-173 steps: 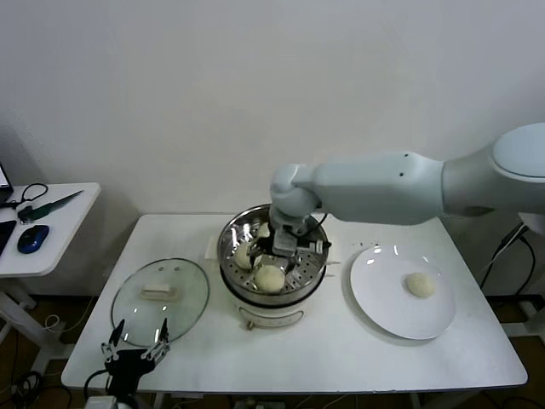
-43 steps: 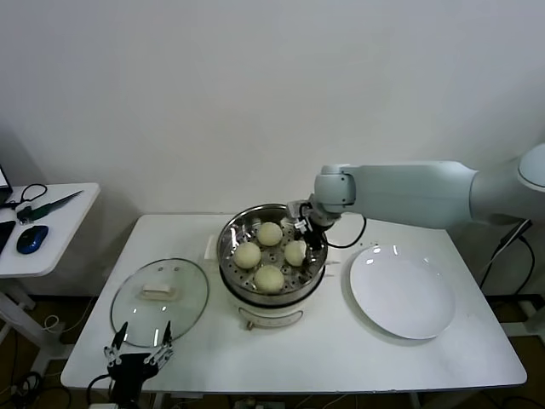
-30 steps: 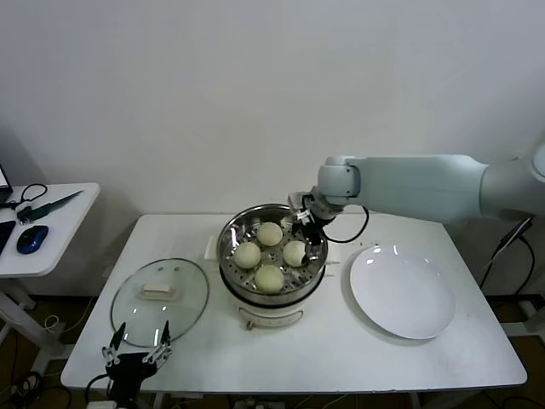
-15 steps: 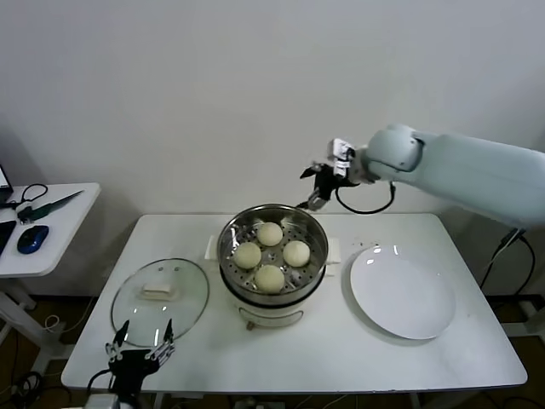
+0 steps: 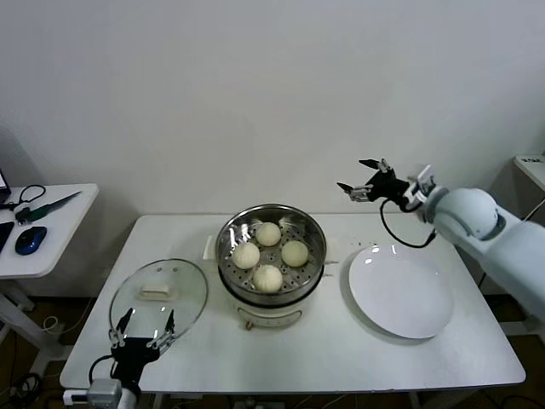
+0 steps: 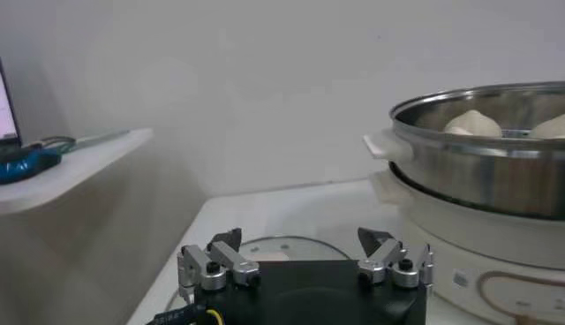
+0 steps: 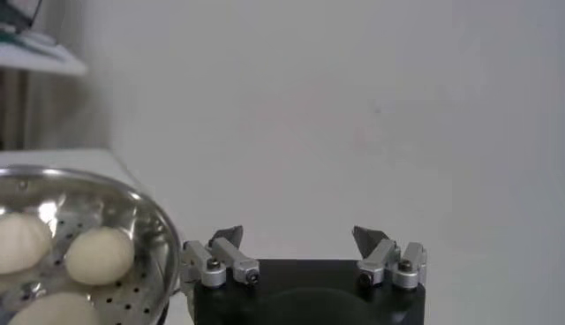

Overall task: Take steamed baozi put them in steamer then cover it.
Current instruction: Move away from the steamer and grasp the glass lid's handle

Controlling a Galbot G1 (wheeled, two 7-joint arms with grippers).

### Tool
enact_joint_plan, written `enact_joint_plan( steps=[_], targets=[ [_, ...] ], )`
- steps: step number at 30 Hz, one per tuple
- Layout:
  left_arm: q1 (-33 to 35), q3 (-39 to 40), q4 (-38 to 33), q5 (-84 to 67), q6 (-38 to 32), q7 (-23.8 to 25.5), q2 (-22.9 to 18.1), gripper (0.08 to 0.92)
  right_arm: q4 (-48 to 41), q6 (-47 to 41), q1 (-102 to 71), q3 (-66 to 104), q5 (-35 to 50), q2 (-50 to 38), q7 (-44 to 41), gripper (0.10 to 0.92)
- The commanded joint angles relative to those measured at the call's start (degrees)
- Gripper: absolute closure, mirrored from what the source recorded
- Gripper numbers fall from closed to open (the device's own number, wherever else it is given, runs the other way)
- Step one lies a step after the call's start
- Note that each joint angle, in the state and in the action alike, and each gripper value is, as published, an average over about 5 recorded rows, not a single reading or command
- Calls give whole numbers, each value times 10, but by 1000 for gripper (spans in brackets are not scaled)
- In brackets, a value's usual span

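The head view looks forward and down from above onto the whole table (image 5: 298,358), with the steamer (image 5: 272,256) at centre. The left wrist view sits low above the table, close beside the steamer (image 6: 477,168), looking across at its wall. The right wrist view looks from higher, catching the steamer (image 7: 132,238) rim. All three share the steamer.

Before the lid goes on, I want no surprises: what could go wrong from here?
The glass lid lies flat on the table near its left edge; its only grip is the small handle, so the open left gripper might slip or nudge it off the table. The buns are domed; one sitting high could stop the lid seating on the steamer. The open right gripper hangs above the table to the right of the steamer and could obstruct the carry.
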Motion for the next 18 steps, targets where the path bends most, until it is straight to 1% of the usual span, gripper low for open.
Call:
enact_joint_plan(
  steps=[1, 5, 9, 12, 15, 17, 18],
  targets=[
    [-22, -7, 27, 31, -32, 4, 41, 177, 53, 163, -724, 659, -104, 149, 21, 203],
    [-24, -7, 38, 63, -71, 10, 49, 177, 45, 229, -749, 665, -135, 232, 5, 203],
    [-27, -10, 50, 97, -105, 8, 50, 177, 47, 265, -766, 652, -159, 296, 2, 203],
    [-30, -17, 66, 152, -136, -3, 53, 177, 47, 296, -777, 632, -187, 341, 4, 203],
    [-35, -26, 89, 243, -165, -38, 65, 177, 39, 321, -785, 610, -203, 379, 7, 203],
    [-41, -28, 110, 345, -169, -88, 78, 177, 29, 333, -788, 596, -208, 396, 11, 203],
    [-46, -26, 124, 402, -165, -121, 85, 177, 22, 339, -788, 589, -210, 403, 12, 203]
  ],
)
